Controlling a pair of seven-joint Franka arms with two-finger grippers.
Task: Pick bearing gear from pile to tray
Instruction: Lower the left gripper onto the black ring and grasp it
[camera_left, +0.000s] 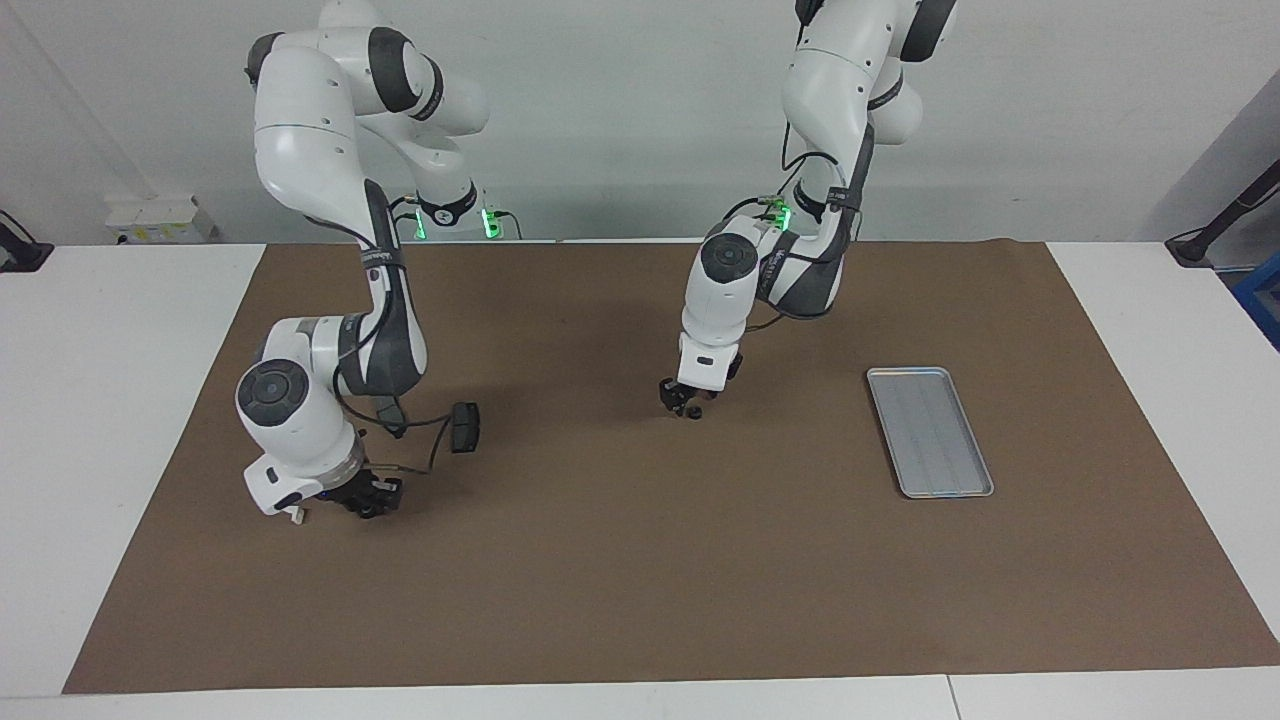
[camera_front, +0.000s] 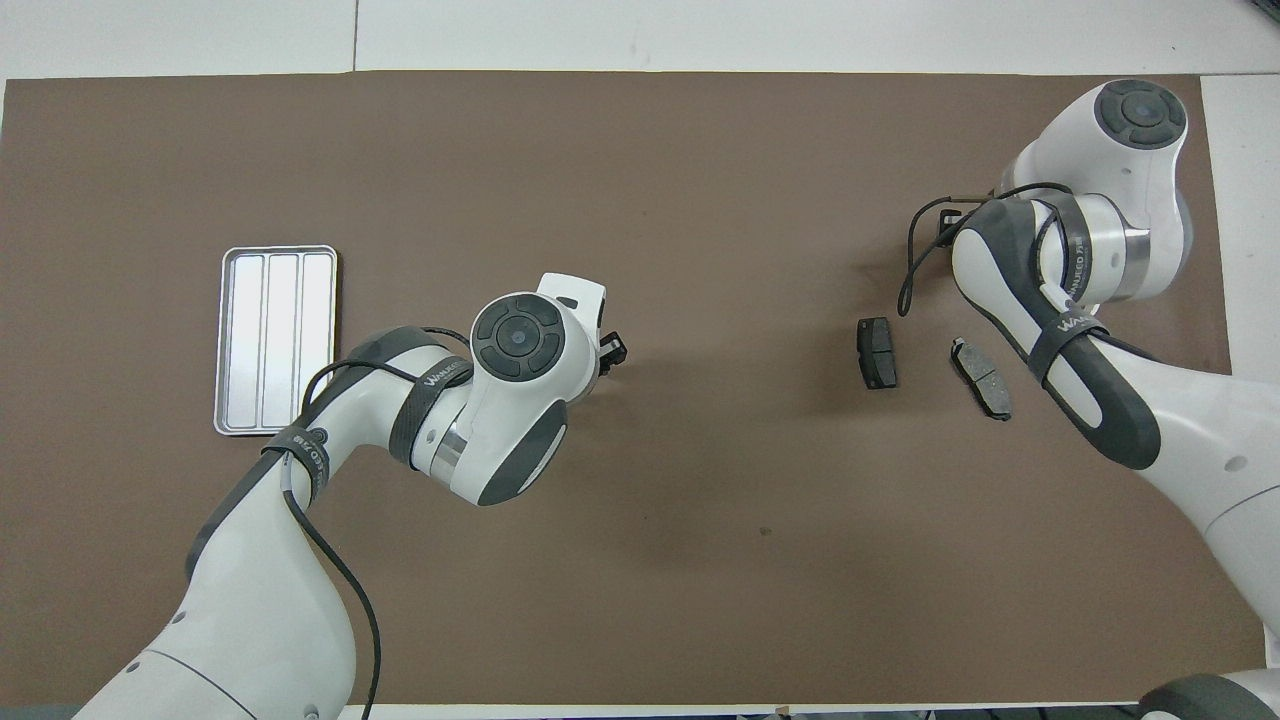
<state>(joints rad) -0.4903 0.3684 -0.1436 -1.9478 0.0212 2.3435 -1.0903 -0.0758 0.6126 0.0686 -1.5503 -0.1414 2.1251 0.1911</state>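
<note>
The white desk (camera_left: 120, 420) carries a brown mat (camera_left: 600, 580) that covers most of it. The right arm (camera_left: 320, 200) folds down steeply at its own end of the desk, its wrist bent low so that the right gripper (camera_left: 366, 497) sits at mat level; whether its fingers are apart or together cannot be told. The left arm (camera_left: 830, 100) reaches down toward the middle of the mat, forearm nearly upright, and the left gripper (camera_left: 682, 402) is down at a tiny black round piece (camera_left: 694, 412); its fingers stand about the piece, but a firm clamp cannot be told. The silver-grey tray (camera_front: 276, 340) lies toward the left arm's end, holding nothing. Two dark grey brake-pad plates (camera_front: 877, 352) (camera_front: 981, 377) lie side by side near the right arm.
</note>
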